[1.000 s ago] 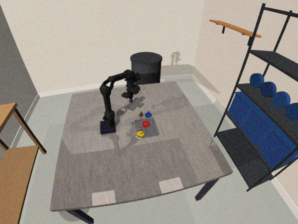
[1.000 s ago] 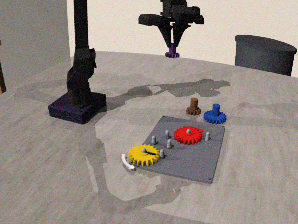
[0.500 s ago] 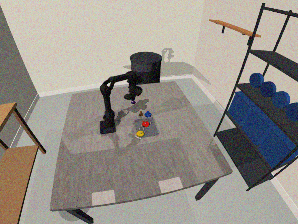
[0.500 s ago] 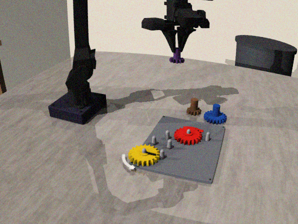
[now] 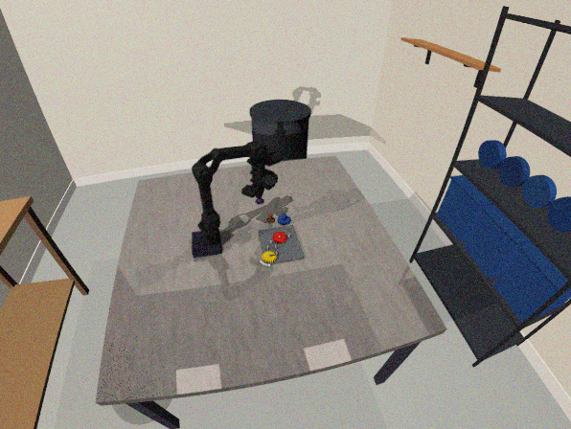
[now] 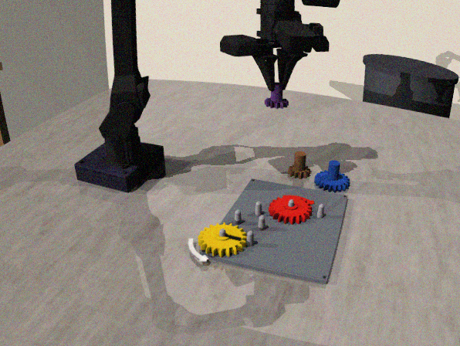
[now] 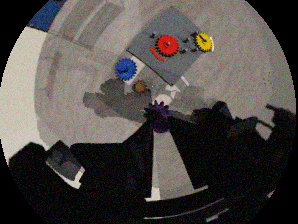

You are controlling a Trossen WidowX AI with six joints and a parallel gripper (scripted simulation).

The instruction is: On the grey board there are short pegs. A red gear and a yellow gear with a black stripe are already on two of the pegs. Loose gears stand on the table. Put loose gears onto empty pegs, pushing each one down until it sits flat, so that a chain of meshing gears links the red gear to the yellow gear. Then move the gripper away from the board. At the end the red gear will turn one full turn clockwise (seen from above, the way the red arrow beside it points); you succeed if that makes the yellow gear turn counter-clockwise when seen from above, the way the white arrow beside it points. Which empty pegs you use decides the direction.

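Above the table (image 5: 230, 306) (image 6: 96, 270) (image 7: 240, 75), end effector (image 5: 259, 193) (image 6: 276, 88) (image 7: 160, 120) gripping purple gear (image 5: 259, 201) (image 6: 276, 102) (image 7: 159, 112)

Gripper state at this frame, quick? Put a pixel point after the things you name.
Gripper (image 5: 259, 195) (image 6: 276, 88) (image 7: 160, 120): closed on the purple gear (image 5: 260, 201) (image 6: 276, 103) (image 7: 159, 112) by its stem, held above the table (image 5: 230, 316) (image 6: 96, 239) (image 7: 240, 80).

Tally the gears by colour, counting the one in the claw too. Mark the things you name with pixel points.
Red (image 5: 280, 237) (image 6: 282, 209) (image 7: 162, 48): 1
Yellow (image 5: 269, 257) (image 6: 212, 239) (image 7: 202, 45): 1
Blue (image 5: 284, 219) (image 6: 333, 182) (image 7: 125, 69): 1
Brown (image 5: 270, 219) (image 6: 299, 161) (image 7: 140, 87): 1
Purple, held in the claw (image 5: 259, 195) (image 6: 276, 89) (image 7: 160, 120): 1
Total: 5 gears
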